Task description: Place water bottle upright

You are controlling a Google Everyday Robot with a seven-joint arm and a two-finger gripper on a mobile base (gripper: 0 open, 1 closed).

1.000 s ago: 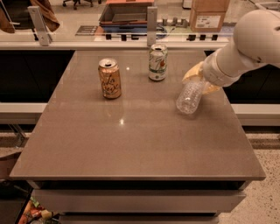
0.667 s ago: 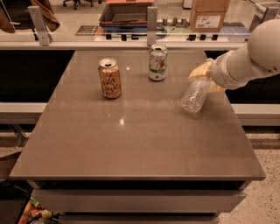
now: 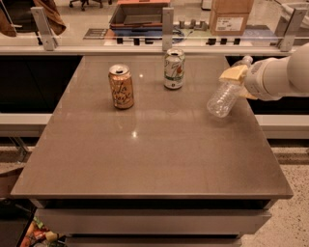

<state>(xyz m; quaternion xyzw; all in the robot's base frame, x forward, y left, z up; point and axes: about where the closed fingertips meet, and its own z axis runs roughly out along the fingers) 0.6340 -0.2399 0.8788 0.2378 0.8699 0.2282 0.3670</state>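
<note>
Water bottle (image 3: 223, 95), clear and ribbed, hangs tilted at the right side of the tabletop (image 3: 159, 154), its white cap (image 3: 246, 60) pointing up and away toward the far right, its base angled down toward the near left. The robot's hand (image 3: 240, 83) is clamped on the bottle's upper part, just below the neck: one yellowish pad (image 3: 233, 74) lies across the top of the bottle and a sliver of a second shows beneath it. The pale arm (image 3: 280, 75) reaches in from the right edge of the view, level with the bottle. The base sits low over the brown surface near the right edge; whether it touches the tabletop cannot be told.

Two cans stand upright on the far half of the tabletop, well apart from the bottle. The orange can (image 3: 121, 87) stands to the left of centre. The white-green can (image 3: 174, 68) stands farther back, near the middle of the far edge, between the orange can and the bottle. Neither can touches the other or the hand.

Behind the tabletop runs a glass-fronted ledge, and a cardboard box (image 3: 231, 14) stands beyond it at upper right.
</note>
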